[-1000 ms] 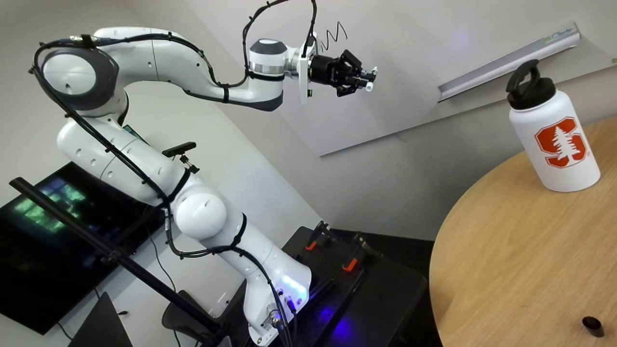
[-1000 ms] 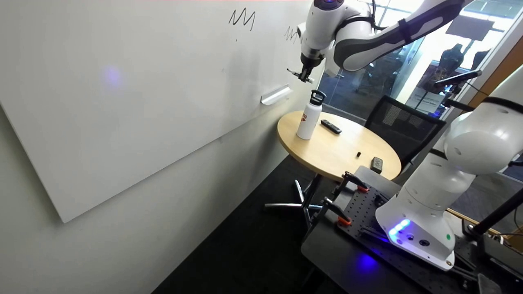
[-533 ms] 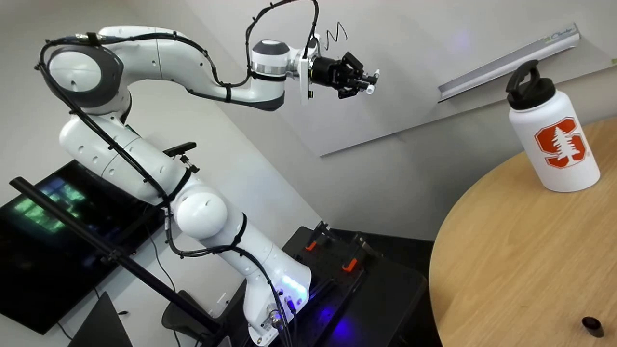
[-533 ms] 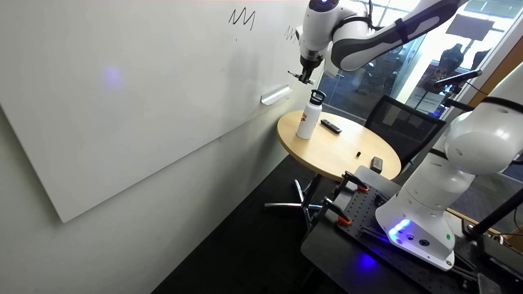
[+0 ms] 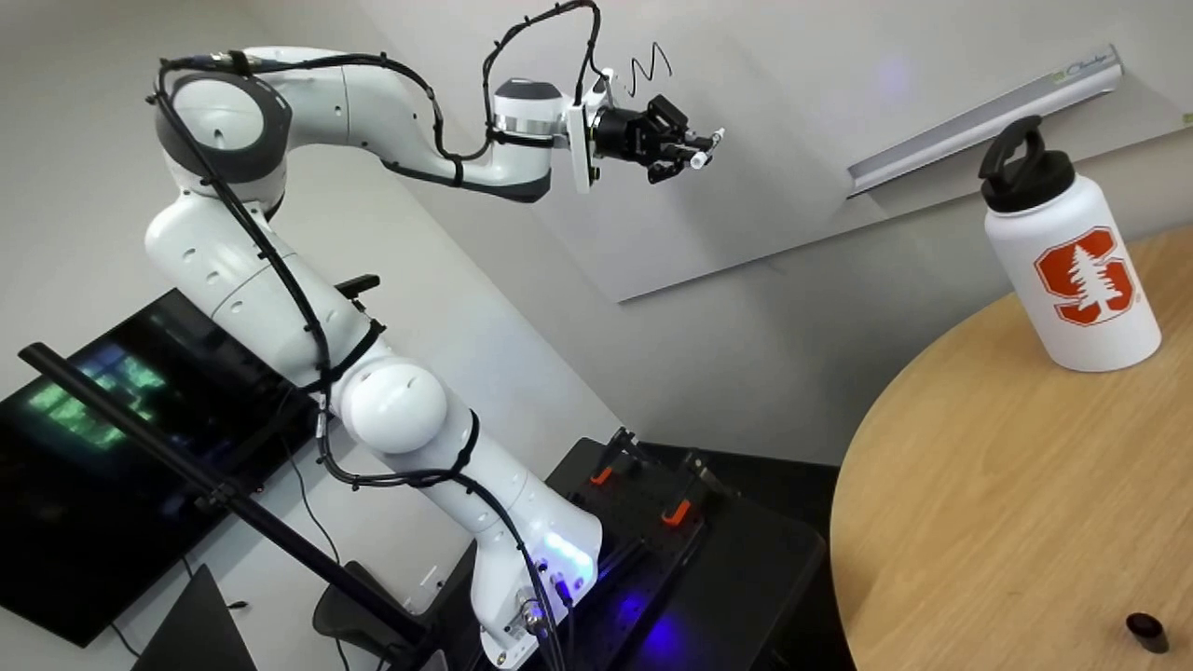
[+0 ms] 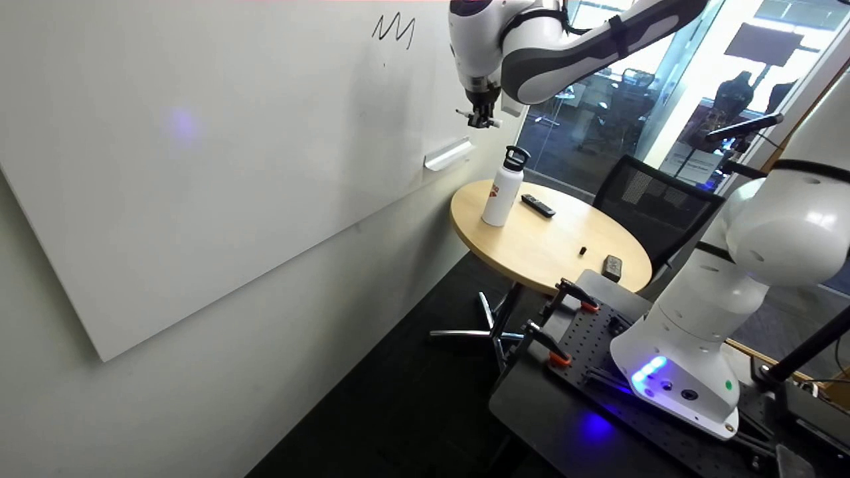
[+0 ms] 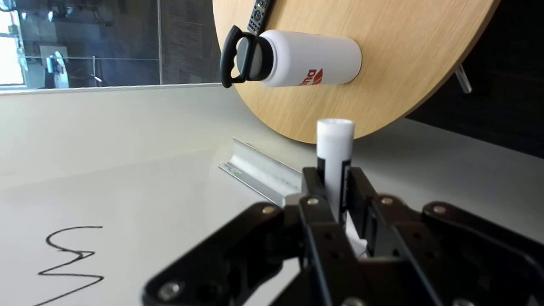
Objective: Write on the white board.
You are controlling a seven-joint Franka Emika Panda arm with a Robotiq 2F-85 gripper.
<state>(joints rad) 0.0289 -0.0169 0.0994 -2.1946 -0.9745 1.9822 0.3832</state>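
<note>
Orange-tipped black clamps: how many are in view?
2, on the robot's dark stand: one clamp nearer the round wooden table, one clamp farther from it. The white robot base may hide more.

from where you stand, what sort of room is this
Probably an office meeting room: a large white board is mounted on the wall, and a black mesh chair stands beside a round wooden table.

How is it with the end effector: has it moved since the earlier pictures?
Yes. In an exterior view, the end effector has shifted toward picture-left, relative to the bottle.
</note>
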